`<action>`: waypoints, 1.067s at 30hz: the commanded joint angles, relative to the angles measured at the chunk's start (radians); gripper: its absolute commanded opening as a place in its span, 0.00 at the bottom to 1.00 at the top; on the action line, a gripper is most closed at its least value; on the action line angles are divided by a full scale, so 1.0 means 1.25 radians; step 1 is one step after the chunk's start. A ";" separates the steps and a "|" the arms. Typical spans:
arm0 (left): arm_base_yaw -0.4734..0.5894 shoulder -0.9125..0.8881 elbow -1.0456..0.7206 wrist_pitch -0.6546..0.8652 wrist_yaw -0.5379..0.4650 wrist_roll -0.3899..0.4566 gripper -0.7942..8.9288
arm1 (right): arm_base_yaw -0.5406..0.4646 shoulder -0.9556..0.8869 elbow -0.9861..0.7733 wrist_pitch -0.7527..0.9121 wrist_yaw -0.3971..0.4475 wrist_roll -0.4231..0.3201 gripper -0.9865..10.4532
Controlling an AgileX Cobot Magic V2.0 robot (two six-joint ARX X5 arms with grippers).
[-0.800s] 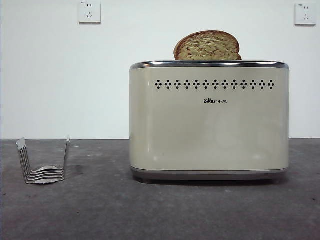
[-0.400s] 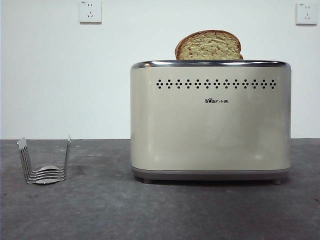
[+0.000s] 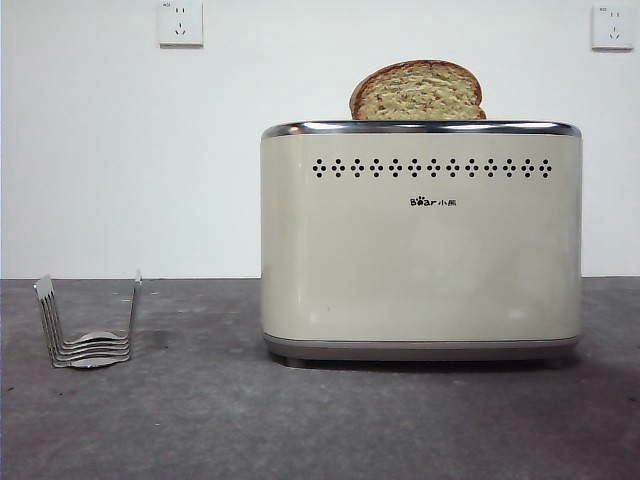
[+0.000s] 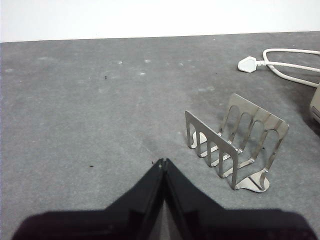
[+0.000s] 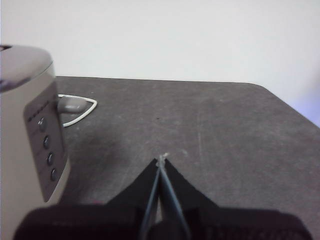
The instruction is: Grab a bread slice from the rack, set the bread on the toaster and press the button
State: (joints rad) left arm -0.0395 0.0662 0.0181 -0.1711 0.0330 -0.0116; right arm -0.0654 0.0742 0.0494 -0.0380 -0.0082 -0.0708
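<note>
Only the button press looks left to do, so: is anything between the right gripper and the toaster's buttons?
Nothing visible. In the right wrist view the right gripper, jaws shut, sits over bare table, with the toaster and its column of buttons off to one side and no object in between.

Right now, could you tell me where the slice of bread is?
In the front view, the bread stands upright in the toaster, its rounded top poking above the chrome rim, right of the rack, which holds nothing.
</note>
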 commanded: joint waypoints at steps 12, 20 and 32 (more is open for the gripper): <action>0.003 0.002 -0.009 0.005 0.000 -0.005 0.08 | 0.008 -0.053 -0.028 -0.117 0.027 0.015 0.09; 0.003 0.005 -0.009 0.005 0.000 -0.005 0.08 | 0.011 -0.053 -0.028 -0.117 0.029 0.014 0.09; 0.003 0.005 -0.009 0.005 0.000 -0.005 0.08 | 0.011 -0.052 -0.022 -0.133 0.031 0.014 0.09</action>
State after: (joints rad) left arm -0.0395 0.0719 0.0181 -0.1711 0.0334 -0.0116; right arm -0.0532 0.0105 0.0250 -0.1986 0.0273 -0.0635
